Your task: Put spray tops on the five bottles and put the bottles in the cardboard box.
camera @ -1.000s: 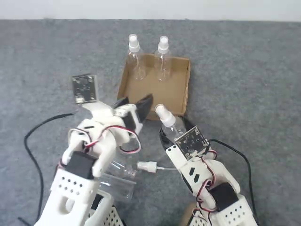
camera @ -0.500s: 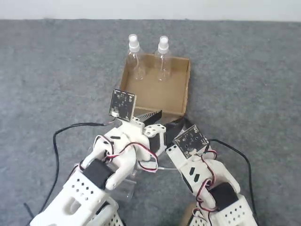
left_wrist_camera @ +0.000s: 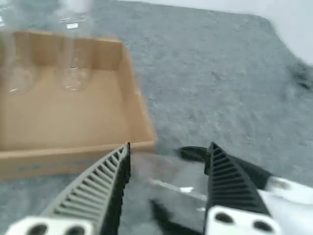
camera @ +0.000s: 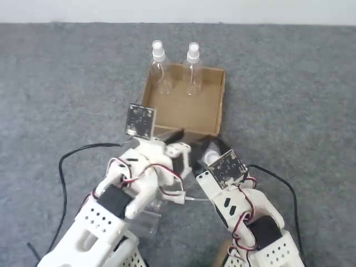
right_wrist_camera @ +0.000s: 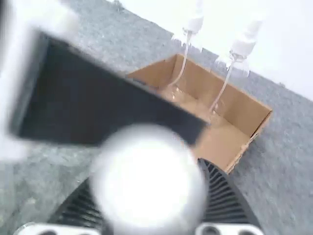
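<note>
Right claw [right_wrist_camera: 149, 208] clamps a bottle [right_wrist_camera: 146, 188]. Left claw [left_wrist_camera: 168, 147], wide open, faces it, with the box [left_wrist_camera: 73, 156] just beyond.

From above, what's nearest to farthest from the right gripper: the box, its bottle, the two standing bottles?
1. Held bottle, inside the right gripper.
2. Box, just ahead.
3. Right standing bottle, at the box's far wall.
4. Left standing bottle, beside it, slightly farther.

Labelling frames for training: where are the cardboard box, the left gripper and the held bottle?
cardboard box [camera: 190, 114], high view, bare floor.
left gripper [left_wrist_camera: 169, 147], left wrist view, midway between fingertips.
held bottle [right_wrist_camera: 146, 191], right wrist view, white spray top.
</note>
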Robot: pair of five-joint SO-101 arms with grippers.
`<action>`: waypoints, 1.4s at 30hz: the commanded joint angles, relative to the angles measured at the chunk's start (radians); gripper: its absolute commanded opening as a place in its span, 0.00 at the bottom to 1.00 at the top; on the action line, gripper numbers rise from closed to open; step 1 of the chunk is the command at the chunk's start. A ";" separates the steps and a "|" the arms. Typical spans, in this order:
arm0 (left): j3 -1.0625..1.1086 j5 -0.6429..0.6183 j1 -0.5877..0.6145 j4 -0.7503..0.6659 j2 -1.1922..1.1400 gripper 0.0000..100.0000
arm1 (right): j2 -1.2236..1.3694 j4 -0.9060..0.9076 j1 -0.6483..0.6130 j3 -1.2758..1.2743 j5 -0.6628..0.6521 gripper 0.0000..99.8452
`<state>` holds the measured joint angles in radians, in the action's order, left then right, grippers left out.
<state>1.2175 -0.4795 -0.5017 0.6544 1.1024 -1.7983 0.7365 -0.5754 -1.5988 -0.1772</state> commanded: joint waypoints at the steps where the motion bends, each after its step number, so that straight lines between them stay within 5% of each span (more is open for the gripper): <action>1: -0.073 0.015 0.110 -0.023 0.023 0.23 | -0.018 -0.013 0.056 0.012 -0.012 0.10; 8: -0.131 0.077 0.279 -0.025 0.023 0.23 | -0.018 -0.013 0.114 0.009 -0.008 0.10; 15: -0.113 0.124 0.508 -0.025 0.023 0.09 | -0.018 -0.015 0.117 -0.003 -0.009 0.10; 24: -0.024 0.129 0.655 -0.029 0.023 0.01 | -0.018 -0.013 0.117 -0.005 -0.008 0.02; 33: 0.087 0.176 0.707 -0.032 0.023 0.01 | -0.018 -0.013 0.117 -0.002 -0.008 0.02; 42: 0.246 0.178 0.718 -0.331 0.023 0.01 | -0.013 -0.015 0.117 0.069 -0.015 0.02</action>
<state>1.4400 -0.3092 0.2102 0.4672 1.1024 -1.7983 0.7365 -0.4757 -1.6172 -0.1772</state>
